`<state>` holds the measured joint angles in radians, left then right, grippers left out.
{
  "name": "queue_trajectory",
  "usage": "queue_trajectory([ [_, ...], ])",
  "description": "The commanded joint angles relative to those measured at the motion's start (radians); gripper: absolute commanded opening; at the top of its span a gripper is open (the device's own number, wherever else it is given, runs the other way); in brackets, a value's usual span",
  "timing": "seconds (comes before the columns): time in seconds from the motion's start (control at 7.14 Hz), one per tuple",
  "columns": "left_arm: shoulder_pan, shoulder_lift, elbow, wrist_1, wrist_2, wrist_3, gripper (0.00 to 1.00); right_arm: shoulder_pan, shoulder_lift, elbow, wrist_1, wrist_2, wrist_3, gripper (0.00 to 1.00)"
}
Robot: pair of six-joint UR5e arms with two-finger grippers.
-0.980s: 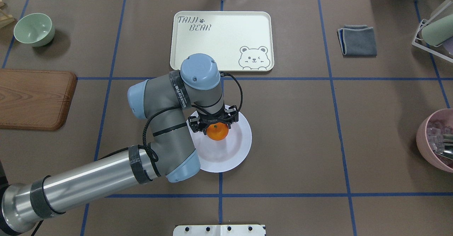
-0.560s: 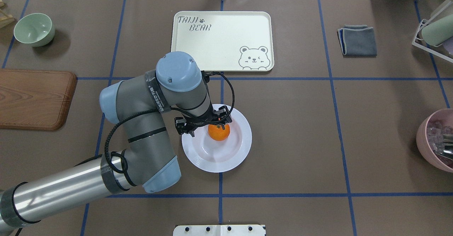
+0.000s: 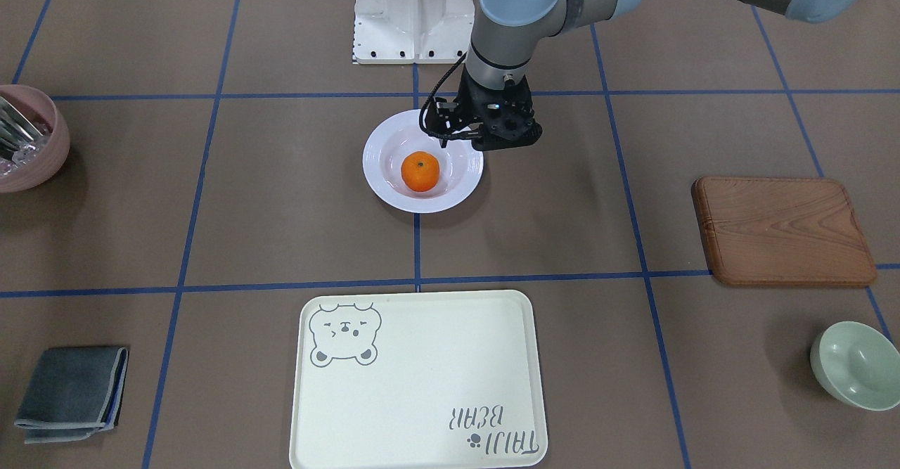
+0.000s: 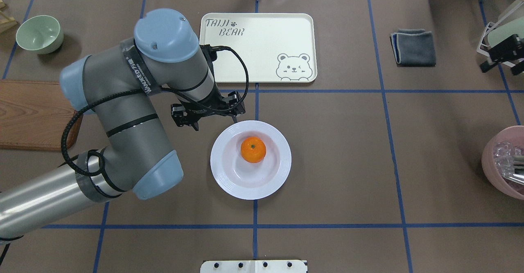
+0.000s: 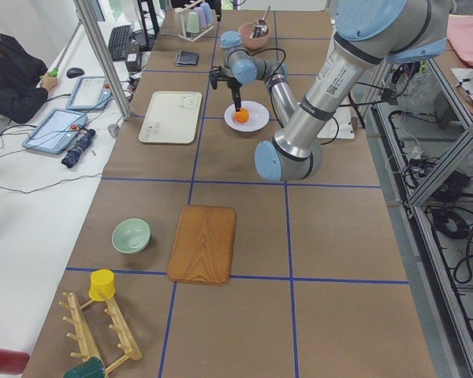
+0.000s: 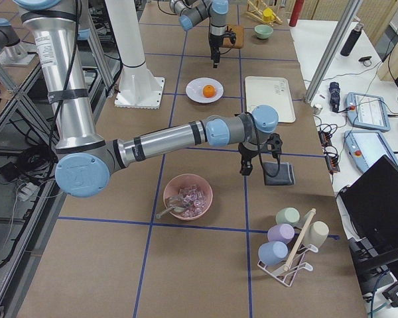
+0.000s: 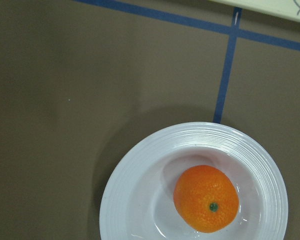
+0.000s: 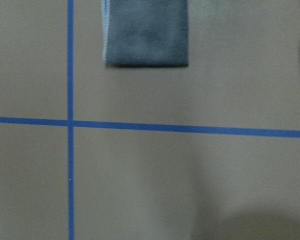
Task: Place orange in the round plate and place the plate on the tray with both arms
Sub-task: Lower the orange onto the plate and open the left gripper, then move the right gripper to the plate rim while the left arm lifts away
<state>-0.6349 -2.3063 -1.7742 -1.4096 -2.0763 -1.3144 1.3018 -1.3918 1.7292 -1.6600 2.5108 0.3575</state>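
Left tool (image 4: 213, 121) seemingly open near round plate (image 4: 229, 183), orange (image 4: 253, 150) inside, stem up

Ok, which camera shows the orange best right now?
The left wrist camera: the orange is close and sharp, stem dot up, lying in the white plate. Overhead and front views show it whole but smaller, the side views as a tiny spot, the right wrist camera not at all.
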Motion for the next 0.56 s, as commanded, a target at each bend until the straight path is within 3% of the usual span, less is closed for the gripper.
queue_trajectory([
  [0.0, -0.043, 0.017, -0.004, 0.012, -0.016, 0.018, 0.98, -0.175, 0.014, 0.098, 0.081, 0.011, 0.351, 1.0],
  [0.28, -0.046, 0.025, -0.03, 0.012, -0.015, 0.017, 0.98, -0.382, 0.052, 0.003, 0.526, -0.05, 0.777, 1.0],
  [0.42, -0.06, 0.034, -0.03, 0.014, -0.015, 0.017, 0.98, -0.459, 0.094, -0.05, 0.662, -0.096, 0.942, 1.0],
])
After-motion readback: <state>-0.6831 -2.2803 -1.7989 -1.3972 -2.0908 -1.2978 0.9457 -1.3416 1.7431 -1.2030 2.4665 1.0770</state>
